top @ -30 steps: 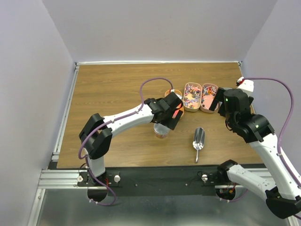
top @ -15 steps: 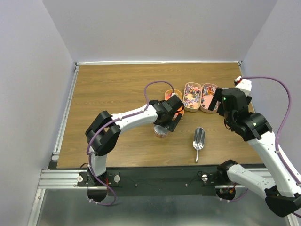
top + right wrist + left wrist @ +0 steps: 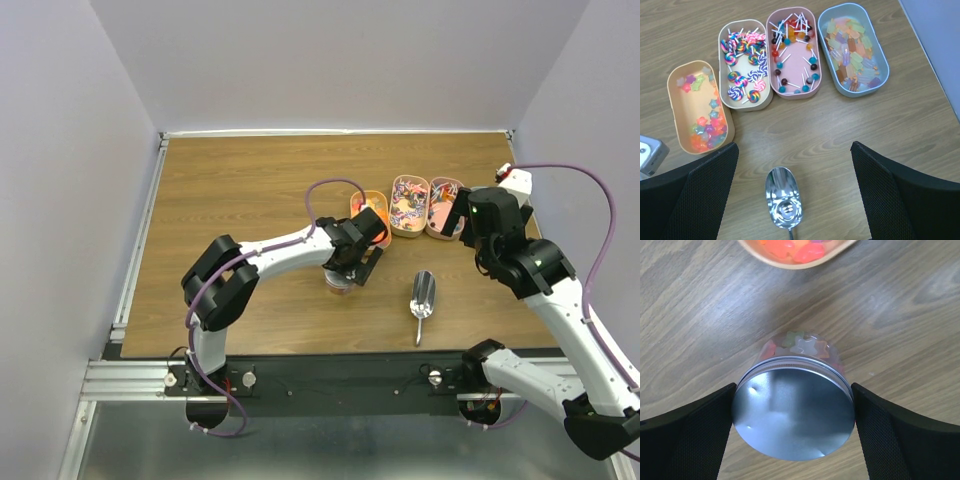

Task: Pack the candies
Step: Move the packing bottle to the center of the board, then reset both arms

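Candies, assorted, sorted by kind into four oblong trays set side by side, with a further lot in a jar.
Star sweets, translucent orange, pink, green and blue, lie loose in the leftmost tray, thickest at its near end. Swirl lollipops, rainbow and purple-white, fill the next. Ball lollipops on white sticks lie criss-crossed in the third. Pastel block sweets fill the rightmost. Orange and pale green stars show through the lidded jar's clear wall.

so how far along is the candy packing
Done: the lidded jar holds some star candies. In hand: nothing; the left hand straddles the jar, open, the right hand hangs open by the rightmost trays. To do: four trays hold plenty more.
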`<state>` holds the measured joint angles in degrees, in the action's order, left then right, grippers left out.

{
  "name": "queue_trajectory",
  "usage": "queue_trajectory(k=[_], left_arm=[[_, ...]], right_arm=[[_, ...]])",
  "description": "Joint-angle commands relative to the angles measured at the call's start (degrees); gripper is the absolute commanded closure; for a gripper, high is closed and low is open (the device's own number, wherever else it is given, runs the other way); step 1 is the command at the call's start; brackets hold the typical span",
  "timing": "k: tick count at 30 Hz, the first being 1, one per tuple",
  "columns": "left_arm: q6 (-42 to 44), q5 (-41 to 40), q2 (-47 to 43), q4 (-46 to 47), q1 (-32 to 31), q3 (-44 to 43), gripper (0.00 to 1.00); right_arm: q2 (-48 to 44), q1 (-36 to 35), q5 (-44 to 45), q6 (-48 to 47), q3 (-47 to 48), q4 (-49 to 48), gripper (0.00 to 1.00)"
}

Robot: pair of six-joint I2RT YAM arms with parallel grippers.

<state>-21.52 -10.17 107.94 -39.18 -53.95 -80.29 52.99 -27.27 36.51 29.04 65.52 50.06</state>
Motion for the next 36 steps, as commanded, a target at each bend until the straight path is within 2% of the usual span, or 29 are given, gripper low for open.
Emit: queue_trajectory(k=[1, 7, 12, 15, 16, 17, 23, 36], left_arm=[[0.0, -3.5, -1.2, 0.0, 3.5, 1.8, 0.02], [3.4, -5.4, -1.3, 2.2, 14.2, 2.8, 0.07], [5.7, -5.1, 1.7, 4.0, 23.4, -0.4, 0.11], [6.9, -4.8, 3.9, 4.2, 28.3, -3.8, 0.1], [7.2, -4.4, 4.6, 4.1, 29.9, -4.8, 0.08], [8.1, -4.1, 7.2, 3.2, 32.0, -8.6, 0.01], [7.8, -3.0, 7.3, 2.5, 32.9, -11.5, 0.01], [6.3, -2.2, -0.8, 3.3, 32.9, -10.4, 0.01]], right_arm=[[0.0, 0.3, -0.7, 1.5, -0.9, 1.0, 0.0], [0.4, 0.3, -0.7, 1.2, -0.6, 0.9, 0.0], [0.5, 0.3, -1.3, 1.2, -0.6, 0.8, 0.0], [0.4, 0.3, -1.4, 1.1, -0.7, 0.8, 0.0], [0.4, 0.3, -1.4, 1.1, -0.7, 0.8, 0.0], [0.4, 0.3, -1.4, 0.8, -0.8, 0.8, 0.0], [0.4, 0.3, -0.6, 0.1, -1.0, 0.8, 0.0], [1.2, 0.3, -0.8, -0.8, -0.7, 0.4, 0.0]])
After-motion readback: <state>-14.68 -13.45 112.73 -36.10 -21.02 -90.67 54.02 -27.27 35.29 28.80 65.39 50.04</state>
